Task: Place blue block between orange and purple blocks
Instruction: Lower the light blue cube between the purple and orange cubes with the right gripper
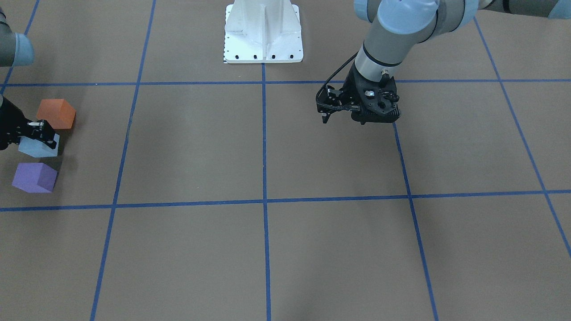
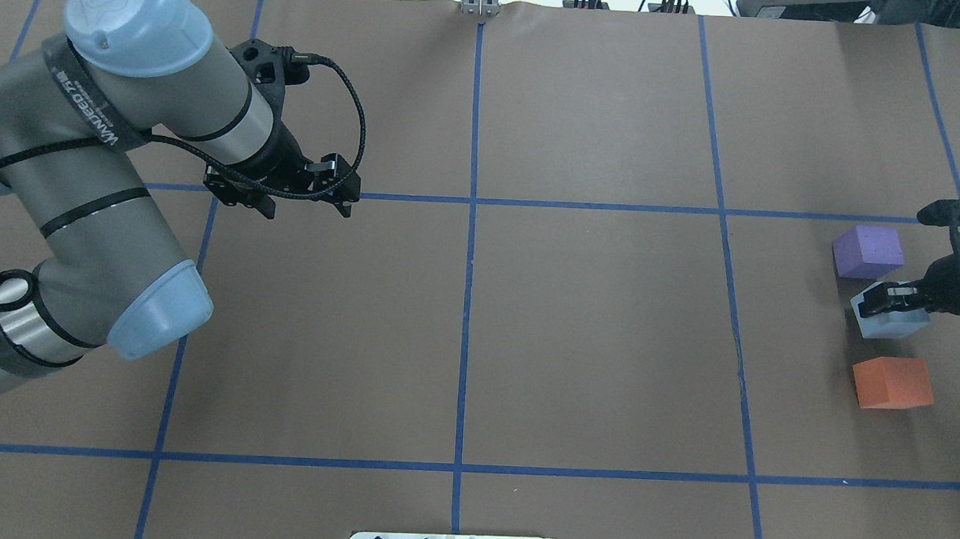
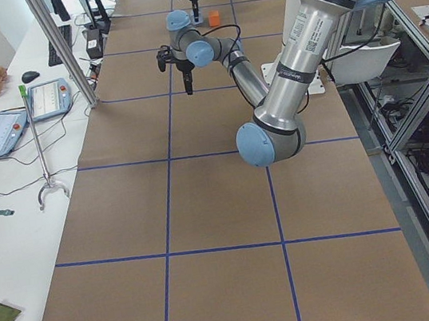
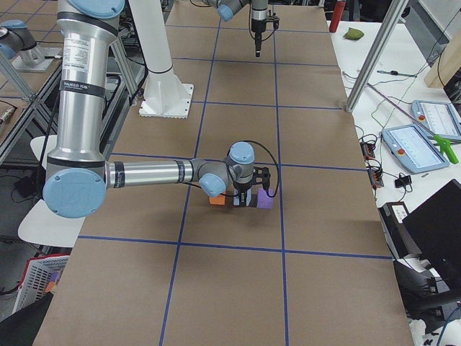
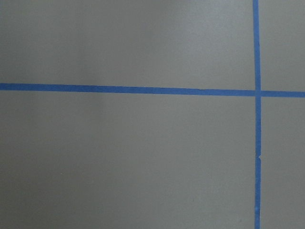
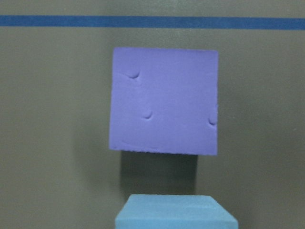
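Cubes, matte: blue block (image 2: 895,324) between dented purple block (image 2: 868,252), orange block (image 2: 892,383).

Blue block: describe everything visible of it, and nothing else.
The blue block is a small pale sky-blue cube, matte and foam-like, the same size as its two neighbours. It is held level far out on the robot's right, in the gap between the purple block and the orange block, touching neither. The right hand reaches over its top. The fingers clamp it. It is a little above the brown table.
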`<state>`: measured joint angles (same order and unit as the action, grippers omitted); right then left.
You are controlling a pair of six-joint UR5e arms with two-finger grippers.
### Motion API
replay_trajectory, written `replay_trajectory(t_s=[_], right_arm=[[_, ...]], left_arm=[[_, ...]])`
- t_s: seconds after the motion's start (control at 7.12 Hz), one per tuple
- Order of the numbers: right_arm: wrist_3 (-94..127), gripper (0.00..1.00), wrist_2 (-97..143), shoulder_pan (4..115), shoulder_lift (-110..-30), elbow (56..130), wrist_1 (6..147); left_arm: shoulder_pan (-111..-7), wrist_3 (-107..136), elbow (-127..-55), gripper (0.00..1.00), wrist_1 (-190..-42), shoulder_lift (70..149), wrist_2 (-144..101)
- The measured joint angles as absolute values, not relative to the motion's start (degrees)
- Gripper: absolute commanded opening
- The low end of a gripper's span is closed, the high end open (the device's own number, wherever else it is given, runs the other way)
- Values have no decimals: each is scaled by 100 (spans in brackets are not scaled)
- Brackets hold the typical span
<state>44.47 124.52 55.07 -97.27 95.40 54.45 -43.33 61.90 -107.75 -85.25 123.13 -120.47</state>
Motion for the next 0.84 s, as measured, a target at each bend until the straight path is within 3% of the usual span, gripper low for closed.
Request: replay_trajectory(t_s=[0.14, 0.42, 0.84], right_arm=[[4450, 0, 12441, 5454, -9724, 9532, 5442], [4454, 11, 12384, 5373, -9721, 9522, 5441], [4576, 13, 12323, 5321, -9676, 9519, 5446]], left_arm=[[-4333, 6184, -10775, 100, -8525, 12313, -12046], [-4333, 6179, -10775, 100, -8525, 12314, -12049], [-4327, 6179, -10775, 100, -8525, 12313, -12044]])
